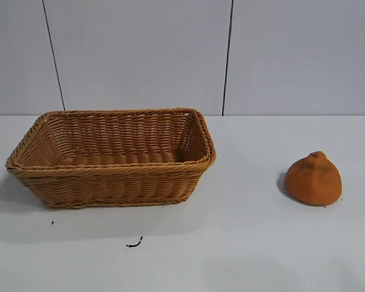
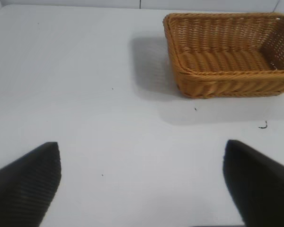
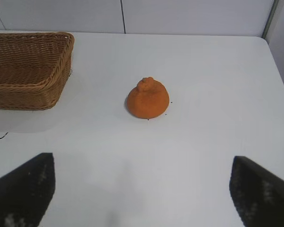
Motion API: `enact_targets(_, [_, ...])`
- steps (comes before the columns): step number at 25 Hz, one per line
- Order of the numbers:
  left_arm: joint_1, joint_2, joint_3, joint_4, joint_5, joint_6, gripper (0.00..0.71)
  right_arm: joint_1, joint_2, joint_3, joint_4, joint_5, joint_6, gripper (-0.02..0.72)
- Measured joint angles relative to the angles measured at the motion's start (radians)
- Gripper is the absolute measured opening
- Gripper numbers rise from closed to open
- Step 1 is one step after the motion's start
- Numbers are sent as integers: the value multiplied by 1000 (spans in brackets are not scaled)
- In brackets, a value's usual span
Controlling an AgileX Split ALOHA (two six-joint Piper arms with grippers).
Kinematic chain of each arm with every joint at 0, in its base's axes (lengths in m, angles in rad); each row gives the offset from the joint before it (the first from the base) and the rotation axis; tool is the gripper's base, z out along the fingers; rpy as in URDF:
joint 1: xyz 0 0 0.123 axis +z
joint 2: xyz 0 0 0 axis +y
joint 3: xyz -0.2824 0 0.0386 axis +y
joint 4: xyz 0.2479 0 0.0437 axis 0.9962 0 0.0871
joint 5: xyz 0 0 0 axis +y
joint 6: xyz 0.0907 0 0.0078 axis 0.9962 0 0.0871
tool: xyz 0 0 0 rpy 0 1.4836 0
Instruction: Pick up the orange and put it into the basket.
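Note:
The orange (image 1: 313, 179) sits on the white table at the right, knobby neck up; it also shows in the right wrist view (image 3: 147, 98). The woven basket (image 1: 109, 182) stands at the left, empty; it also shows in the left wrist view (image 2: 217, 87) and the right wrist view (image 3: 19, 94). Neither arm shows in the exterior view. My right gripper (image 3: 142, 187) is open and empty, well short of the orange. My left gripper (image 2: 142, 179) is open and empty over bare table, apart from the basket.
A small dark scrap (image 1: 134, 244) lies on the table in front of the basket. The white table top (image 1: 231, 243) runs back to a grey panelled wall. The table's edge shows in the right wrist view (image 3: 274, 66).

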Motion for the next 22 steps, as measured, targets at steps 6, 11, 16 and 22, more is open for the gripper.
enact_targets(6, [0,0,0,0,0,0,666,0,0,0,0,-1,0,694])
enact_targets(11, [0,0,0,0,0,0,666,0,93,-39,-1,-2,3,694])
enact_targets(16, [0,0,0,0,0,0,666,0,448,-162,0,0,7,694])
enact_targets(22, [0,0,0,0,0,0,666,0,898,-392,49,12,9,694])
